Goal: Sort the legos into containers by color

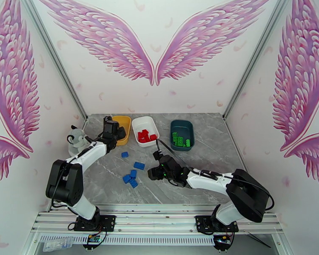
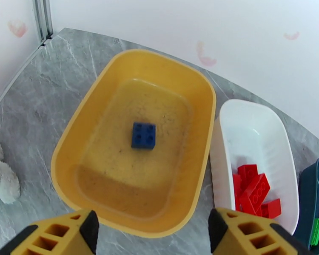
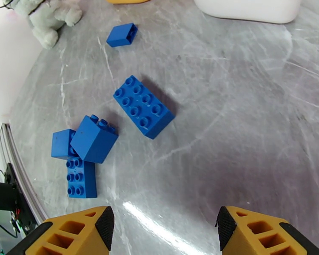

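Note:
My left gripper hangs open above the near end of the yellow tray, which holds one small blue brick. The white tray holds red bricks. Green bricks lie in the teal tray. Several blue bricks lie loose on the table: a single one, a long one and a small cluster. My right gripper is open, low over the table just right of these bricks, holding nothing.
A grey-white plush husky sits at the table's left edge beside the yellow tray. The three trays stand in a row at the back. Bare marble table lies to the right and in front.

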